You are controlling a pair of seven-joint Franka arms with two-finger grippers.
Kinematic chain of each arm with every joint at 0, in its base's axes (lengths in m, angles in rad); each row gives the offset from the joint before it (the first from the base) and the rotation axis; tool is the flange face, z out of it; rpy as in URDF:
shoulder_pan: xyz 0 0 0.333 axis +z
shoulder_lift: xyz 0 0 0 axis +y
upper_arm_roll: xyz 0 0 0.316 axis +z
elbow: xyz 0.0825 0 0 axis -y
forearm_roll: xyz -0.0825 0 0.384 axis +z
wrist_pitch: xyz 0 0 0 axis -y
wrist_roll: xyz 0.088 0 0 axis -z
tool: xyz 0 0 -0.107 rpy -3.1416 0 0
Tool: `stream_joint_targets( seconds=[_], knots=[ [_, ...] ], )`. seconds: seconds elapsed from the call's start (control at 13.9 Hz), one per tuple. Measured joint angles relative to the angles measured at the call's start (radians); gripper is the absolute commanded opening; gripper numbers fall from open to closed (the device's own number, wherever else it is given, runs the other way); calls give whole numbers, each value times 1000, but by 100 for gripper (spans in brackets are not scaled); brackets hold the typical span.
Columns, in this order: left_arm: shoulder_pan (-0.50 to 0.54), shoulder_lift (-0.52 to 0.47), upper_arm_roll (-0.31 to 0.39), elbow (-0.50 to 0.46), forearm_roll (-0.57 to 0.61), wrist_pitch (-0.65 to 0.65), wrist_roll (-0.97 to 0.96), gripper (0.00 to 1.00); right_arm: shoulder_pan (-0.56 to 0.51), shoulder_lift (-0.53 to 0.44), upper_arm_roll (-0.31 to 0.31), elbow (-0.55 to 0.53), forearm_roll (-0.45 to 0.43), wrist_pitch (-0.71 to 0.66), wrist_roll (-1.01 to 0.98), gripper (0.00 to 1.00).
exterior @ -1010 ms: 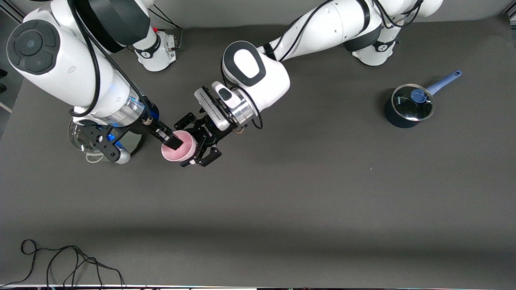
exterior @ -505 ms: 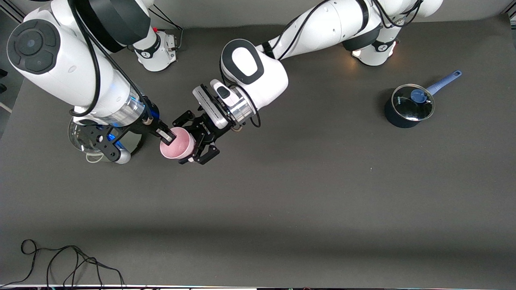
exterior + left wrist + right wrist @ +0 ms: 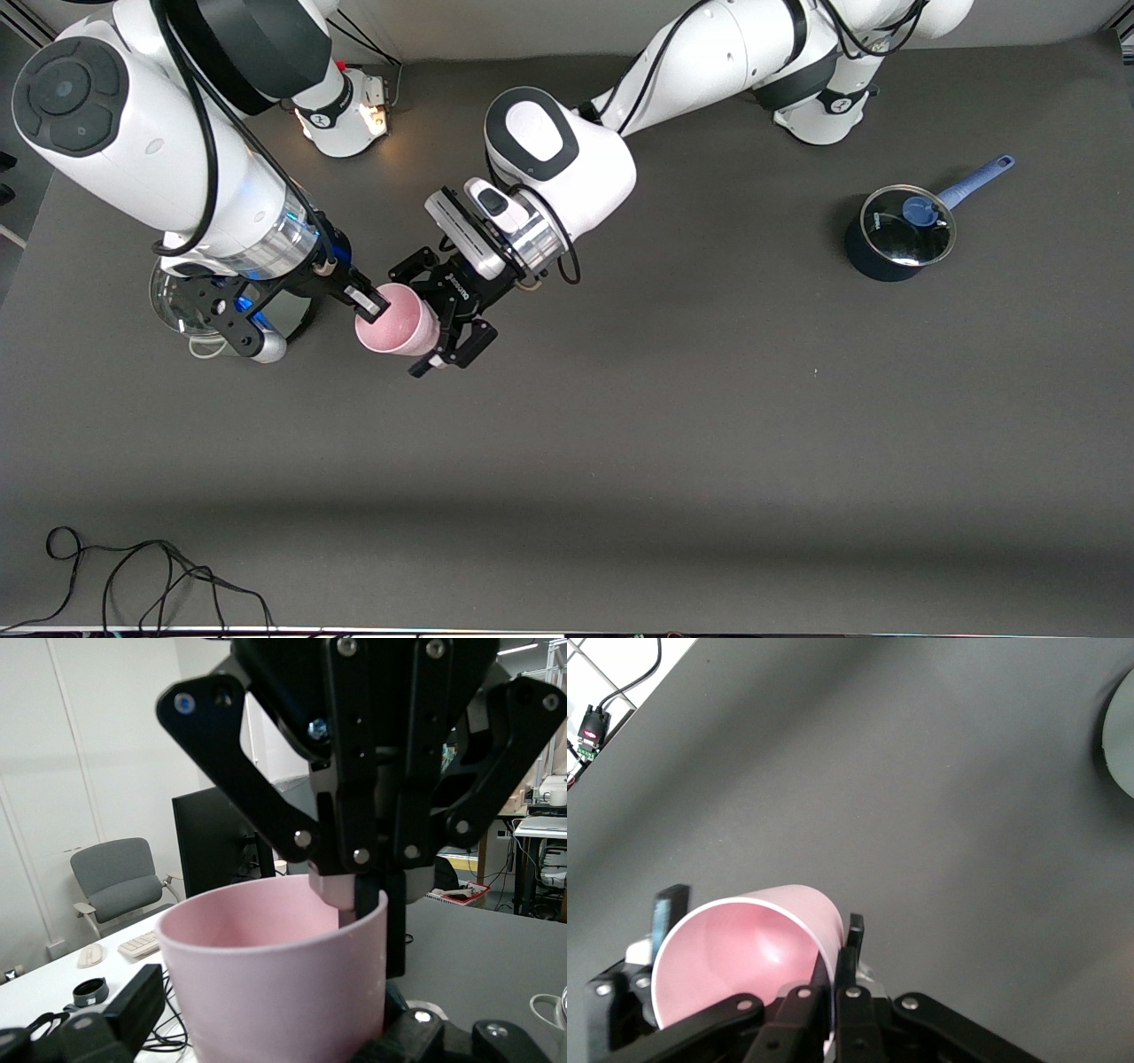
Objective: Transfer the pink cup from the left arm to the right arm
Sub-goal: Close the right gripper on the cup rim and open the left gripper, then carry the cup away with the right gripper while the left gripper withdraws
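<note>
The pink cup (image 3: pixel 396 321) hangs tilted over the table between the two hands. My right gripper (image 3: pixel 370 303) is shut on its rim, one finger inside the mouth and one outside; the right wrist view shows this pinch (image 3: pixel 837 970) on the cup (image 3: pixel 735 948). My left gripper (image 3: pixel 406 322) stands open around the cup's body. In the left wrist view one of its fingers (image 3: pixel 133 1001) sits a little off the cup wall (image 3: pixel 275 983), and the right gripper (image 3: pixel 359 895) grips the rim above.
A dark blue saucepan (image 3: pixel 897 232) with a glass lid and blue handle stands near the left arm's base. Something with clear glass and a pale handle sits under the right arm's wrist. A black cable (image 3: pixel 133 576) lies near the table's front edge.
The right gripper closed onto the cup's rim. The left gripper's fingers have just spread off the cup's sides. The cup tipped slightly.
</note>
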Motion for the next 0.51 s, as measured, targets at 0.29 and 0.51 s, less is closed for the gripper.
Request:
stream_joint_targets(
  seconds=[0.29, 0.51],
  knots=[
    [5, -1, 21, -12, 72, -10, -24, 100, -6, 3, -1, 1, -1, 34, -58, 0],
    [60, -19, 21, -77, 112, -71, -26, 100, -65, 14, -4, 4, -17, 75, -180, 0]
  ],
)
